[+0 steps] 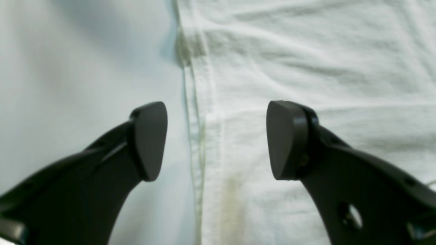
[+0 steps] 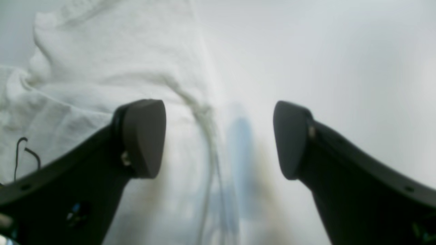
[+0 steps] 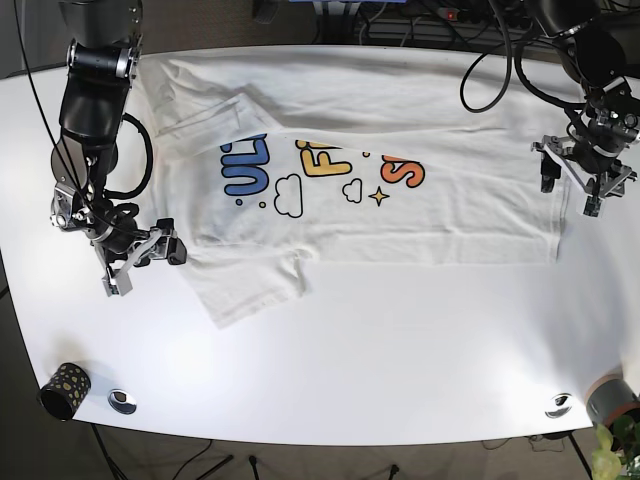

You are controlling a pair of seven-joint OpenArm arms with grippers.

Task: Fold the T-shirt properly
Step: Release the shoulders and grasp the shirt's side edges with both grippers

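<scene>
A white T-shirt (image 3: pixel 420 225) with a colourful chest print lies partly folded over on the white table (image 3: pixel 380 350), one sleeve creased toward the left front. My left gripper (image 3: pixel 568 187) is open at the shirt's right-hand hem. In the left wrist view this gripper (image 1: pixel 216 139) straddles the stitched hem, with cloth (image 1: pixel 306 51) under its right finger and bare table under the other. My right gripper (image 3: pixel 140 265) is open beside the left sleeve. In the right wrist view that gripper (image 2: pixel 219 139) spans the sleeve edge (image 2: pixel 102 61), holding nothing.
A dark speckled cup (image 3: pixel 63 388) and a metal disc (image 3: pixel 122 400) sit at the table's front left. Another disc (image 3: pixel 558 404) and a grey pot with a plant (image 3: pixel 612 402) are at the front right. Cables run along the back edge.
</scene>
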